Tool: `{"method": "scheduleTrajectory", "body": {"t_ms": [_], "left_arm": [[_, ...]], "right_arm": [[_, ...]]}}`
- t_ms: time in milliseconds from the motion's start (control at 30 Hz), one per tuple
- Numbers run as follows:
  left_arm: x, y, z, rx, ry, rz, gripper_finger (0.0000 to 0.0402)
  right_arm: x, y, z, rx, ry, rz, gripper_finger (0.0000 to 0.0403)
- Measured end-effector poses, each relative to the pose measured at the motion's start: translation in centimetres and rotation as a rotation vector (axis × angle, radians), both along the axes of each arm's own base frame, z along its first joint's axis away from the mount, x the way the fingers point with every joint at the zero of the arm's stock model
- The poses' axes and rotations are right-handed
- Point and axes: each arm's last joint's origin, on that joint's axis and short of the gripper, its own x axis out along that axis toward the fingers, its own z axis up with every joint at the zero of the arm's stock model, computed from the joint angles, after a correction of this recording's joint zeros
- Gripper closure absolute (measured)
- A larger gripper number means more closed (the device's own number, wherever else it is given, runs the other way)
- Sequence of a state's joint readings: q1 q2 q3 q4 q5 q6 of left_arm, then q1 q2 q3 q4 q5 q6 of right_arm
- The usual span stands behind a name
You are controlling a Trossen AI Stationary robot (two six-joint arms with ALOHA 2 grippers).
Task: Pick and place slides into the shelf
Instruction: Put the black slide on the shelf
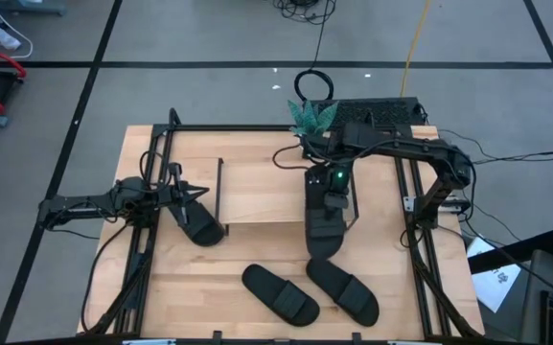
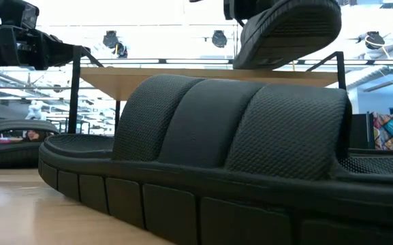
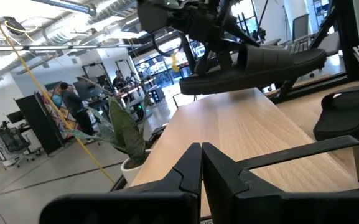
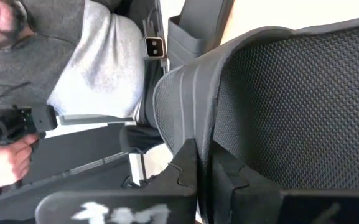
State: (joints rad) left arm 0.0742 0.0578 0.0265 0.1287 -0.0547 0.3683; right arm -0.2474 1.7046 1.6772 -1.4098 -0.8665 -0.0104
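My right gripper (image 1: 329, 204) is shut on a black slide (image 1: 322, 238) and holds it in the air at the right end of the shelf (image 1: 257, 192), above its light wood board (image 2: 182, 73). The held slide also shows in the low view (image 2: 288, 30) and in the left wrist view (image 3: 254, 62). My left gripper (image 1: 197, 192) is shut and empty at the shelf's left side. Just near of it, a second slide (image 1: 202, 228) lies sole down on the table. Two more slides (image 1: 279, 294) (image 1: 343, 290) lie sole down near the table's front edge. My right gripper pinches the ribbed edge of the slide's strap (image 4: 188, 118) between its two fingers. The fingers come from above, pointing down. The slide is lifted clear of the board and the table, tilted, with its free end toward the table's near edge (image 1: 320, 251).
A potted plant (image 1: 310, 115) stands at the table's far edge behind the shelf. Black frame rails (image 1: 420, 249) run along both table sides. A person in a grey top (image 4: 98, 56) shows beyond the table in the right wrist view. One front slide (image 2: 237, 150) fills the low view.
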Motion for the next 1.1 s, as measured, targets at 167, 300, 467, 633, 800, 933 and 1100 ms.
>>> {"method": "scheduleTrajectory", "body": {"t_ms": [167,300,467,633,800,933,1100], "left_arm": [[0.0,0.0,0.0,-0.001,0.000,0.000,0.0382],[0.0,0.0,0.0,-0.001,0.001,0.000,0.0382],[0.0,0.0,0.0,0.000,0.001,0.000,0.0382],[0.0,0.0,0.0,0.001,0.001,0.001,0.0382],[0.0,0.0,0.0,0.001,0.001,0.001,0.0382],[0.0,0.0,0.0,0.003,0.004,0.001,0.0382],[0.0,0.0,-0.1,0.003,0.007,0.001,0.0382]], "right_arm": [[-0.3,-1.4,0.0,-0.007,-0.020,-0.026,0.0402],[-0.5,-2.4,0.0,0.012,-0.026,-0.058,0.0401],[-0.8,-3.1,0.1,0.045,-0.033,-0.076,0.0400],[-0.8,-3.3,0.0,0.046,-0.030,-0.084,0.0400],[-0.3,-3.5,-0.9,0.068,0.018,-0.102,0.0400],[0.1,-3.9,-1.6,0.079,0.038,-0.101,0.0399],[0.1,-4.1,-1.7,0.067,0.034,-0.100,0.0399]]}}
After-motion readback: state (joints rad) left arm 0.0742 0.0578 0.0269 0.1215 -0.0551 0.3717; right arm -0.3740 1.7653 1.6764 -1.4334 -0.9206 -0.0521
